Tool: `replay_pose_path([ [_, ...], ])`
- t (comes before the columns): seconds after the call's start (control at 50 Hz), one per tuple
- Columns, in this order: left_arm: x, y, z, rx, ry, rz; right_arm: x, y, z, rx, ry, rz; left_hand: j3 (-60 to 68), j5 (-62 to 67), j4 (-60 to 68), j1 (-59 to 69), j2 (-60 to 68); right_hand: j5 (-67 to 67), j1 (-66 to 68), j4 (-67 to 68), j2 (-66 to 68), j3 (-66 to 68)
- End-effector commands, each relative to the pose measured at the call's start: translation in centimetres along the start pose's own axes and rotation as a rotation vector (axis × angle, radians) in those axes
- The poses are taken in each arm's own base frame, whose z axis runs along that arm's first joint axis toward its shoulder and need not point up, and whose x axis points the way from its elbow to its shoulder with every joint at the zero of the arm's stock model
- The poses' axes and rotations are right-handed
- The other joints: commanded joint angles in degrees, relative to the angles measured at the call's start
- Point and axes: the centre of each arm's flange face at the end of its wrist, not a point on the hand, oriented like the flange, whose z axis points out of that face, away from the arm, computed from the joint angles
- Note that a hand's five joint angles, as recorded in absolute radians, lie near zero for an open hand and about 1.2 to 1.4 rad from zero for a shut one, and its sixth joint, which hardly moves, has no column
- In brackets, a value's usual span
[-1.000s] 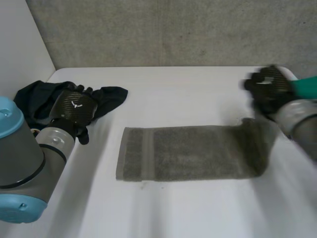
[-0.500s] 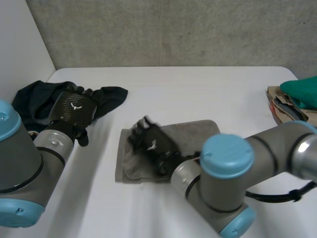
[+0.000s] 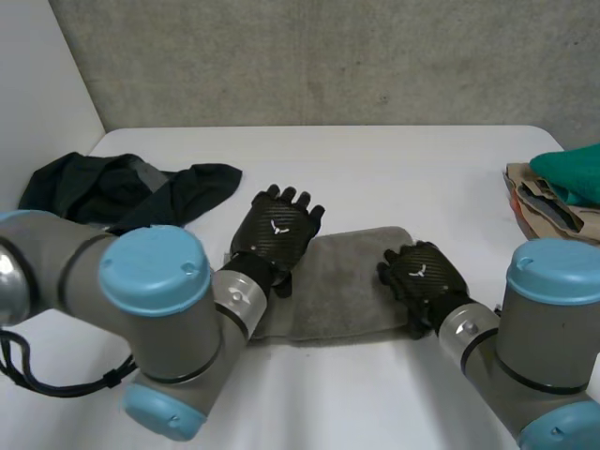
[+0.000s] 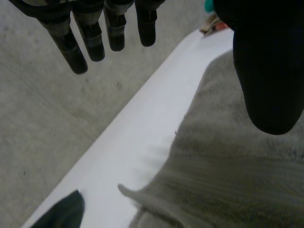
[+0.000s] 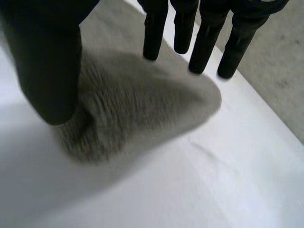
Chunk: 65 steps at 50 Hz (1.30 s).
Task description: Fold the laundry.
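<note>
I see the folded grey towel [image 3: 342, 291] lying in the middle of the desk [image 3: 375, 169]. My left hand [image 3: 277, 234] sits over its left end, fingers [image 4: 90, 40] straight and spread, clamping nothing. My right hand [image 3: 422, 275] is at the towel's right end, fingers [image 5: 204, 42] straight too and apart from the thumb, with cloth bunched under the palm. A dark garment [image 3: 122, 187] lies far left, and a green cloth [image 3: 572, 173] is at the right edge.

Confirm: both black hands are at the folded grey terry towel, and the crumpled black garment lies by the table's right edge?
Wrong side: the head view shows the crumpled black garment by the white table's left edge. Left hand and right hand are at the folded grey terry towel.
</note>
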Motion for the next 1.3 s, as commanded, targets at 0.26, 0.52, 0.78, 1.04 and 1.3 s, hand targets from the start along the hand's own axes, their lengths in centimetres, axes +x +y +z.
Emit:
replay_pose_path([
  [0.26,-5.6,0.5,-2.0,-0.063,-0.172,-0.014,0.5,-5.8,-0.2,0.217,0.123,-0.338,0.4,-0.6,0.6,0.6,0.6,51.4,51.1,51.8,63.6,51.2],
  [0.52,-8.5,0.9,-3.1,-0.095,-0.276,-0.033,-11.8,-7.3,-0.7,0.495,-0.289,-0.427,0.2,-0.8,0.4,0.5,0.5,40.6,40.3,41.0,52.9,40.4],
  [0.78,-6.9,-2.6,-2.7,0.026,-0.239,-0.069,-2.8,-9.8,-1.8,0.358,-0.098,0.108,-0.3,-1.3,-0.1,0.0,0.0,-18.6,-18.9,-18.2,-6.4,-18.8],
  [1.04,0.3,-3.2,-1.1,-0.003,-0.044,-0.217,3.8,-7.2,-0.5,0.118,-0.111,0.524,0.9,-0.1,1.1,1.1,1.1,-18.6,-18.9,-18.2,-6.4,-18.8],
  [1.3,1.3,2.8,-1.4,-0.303,-0.123,-0.151,0.9,-4.2,4.5,-0.032,-0.244,0.545,2.8,1.8,2.9,3.0,3.0,-18.6,-18.9,-18.2,-6.4,-18.8],
])
